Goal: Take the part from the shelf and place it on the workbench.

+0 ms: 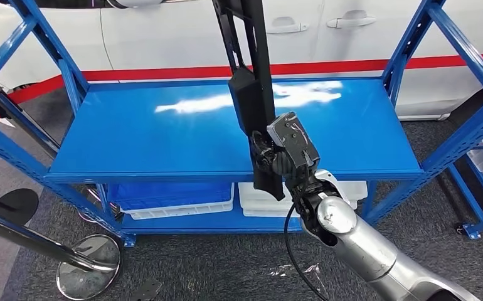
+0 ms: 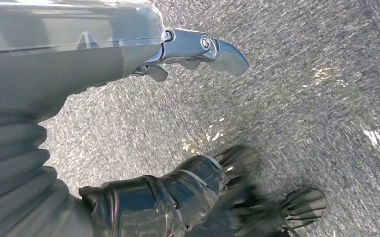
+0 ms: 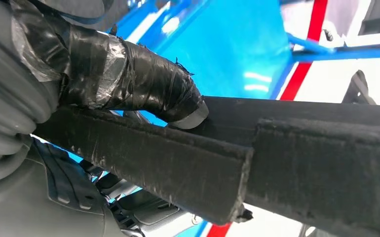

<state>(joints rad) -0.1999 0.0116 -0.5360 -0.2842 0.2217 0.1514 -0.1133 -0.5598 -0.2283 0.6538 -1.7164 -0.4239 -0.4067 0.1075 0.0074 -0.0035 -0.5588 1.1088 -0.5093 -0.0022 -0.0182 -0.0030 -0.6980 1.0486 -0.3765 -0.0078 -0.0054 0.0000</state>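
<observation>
Black part (image 1: 249,94) stands near-upright, gripped low by right robot hand (image 1: 283,157).

The right hand (image 3: 129,84), its tape-wrapped thumb (image 3: 148,86) pressed on top, grips a long black part (image 3: 257,163) running across the frame. Behind it lie a glossy blue shelf (image 3: 232,44) and a red stripe (image 3: 304,64) on a white surface.

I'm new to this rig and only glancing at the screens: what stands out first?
The long black part stands nearly upright in the right hand, above the front edge of the bright blue shelf. Behind the shelf runs a white car with a red stripe. The left hand hangs over grey carpet, holding nothing.
</observation>
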